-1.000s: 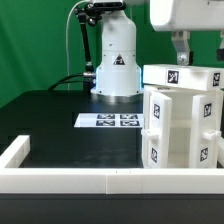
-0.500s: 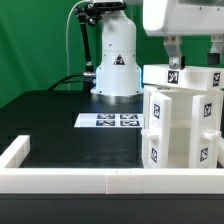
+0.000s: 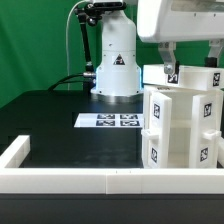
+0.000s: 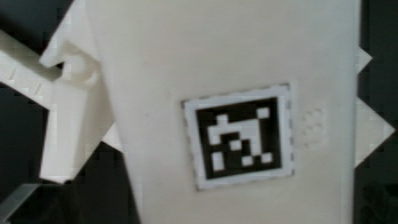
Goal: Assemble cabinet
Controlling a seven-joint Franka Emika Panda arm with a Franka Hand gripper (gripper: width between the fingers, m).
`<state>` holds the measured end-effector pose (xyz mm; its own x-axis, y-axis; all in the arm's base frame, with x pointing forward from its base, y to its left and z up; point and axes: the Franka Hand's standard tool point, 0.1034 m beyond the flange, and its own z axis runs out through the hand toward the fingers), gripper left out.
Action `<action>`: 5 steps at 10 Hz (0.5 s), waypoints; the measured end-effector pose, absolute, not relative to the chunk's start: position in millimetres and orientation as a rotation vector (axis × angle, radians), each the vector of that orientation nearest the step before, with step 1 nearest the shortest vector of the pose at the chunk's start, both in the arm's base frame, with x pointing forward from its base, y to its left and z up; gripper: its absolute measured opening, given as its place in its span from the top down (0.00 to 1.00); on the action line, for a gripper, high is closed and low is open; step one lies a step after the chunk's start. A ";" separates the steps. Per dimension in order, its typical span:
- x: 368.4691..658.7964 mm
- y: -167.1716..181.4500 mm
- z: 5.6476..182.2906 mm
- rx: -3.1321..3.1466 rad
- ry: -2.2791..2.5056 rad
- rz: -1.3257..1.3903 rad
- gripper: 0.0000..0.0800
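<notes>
The white cabinet body (image 3: 182,135) stands at the exterior view's right, with several tag markers on its faces. A flat white panel (image 3: 190,76) with tags lies on top of or just behind it. My gripper (image 3: 190,56) hangs just above that panel, its fingers (image 3: 167,58) spread wide with the panel between them. In the wrist view a white tagged panel (image 4: 196,80) fills the picture, very close, with another white part (image 4: 63,110) beside it. My fingertips show at the bottom corners there.
The marker board (image 3: 108,121) lies flat on the black table in front of the arm's white base (image 3: 115,65). A low white rim (image 3: 70,178) edges the table's near side and the exterior view's left corner.
My gripper has moved toward the exterior view's left and slightly down over the top panel. The cabinet parts have not moved.
</notes>
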<state>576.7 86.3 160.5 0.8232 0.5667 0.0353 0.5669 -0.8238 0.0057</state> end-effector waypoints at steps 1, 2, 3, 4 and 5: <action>576.2 86.9 160.1 -2.997 -0.921 -0.054 0.00; 576.2 86.9 160.1 -2.999 -0.915 -0.054 0.00; 576.1 87.1 159.9 -3.003 -0.900 -0.054 0.00; 576.1 87.3 159.9 -3.004 -0.898 -0.054 0.15; 576.2 86.7 159.9 -3.004 -0.896 -0.053 0.30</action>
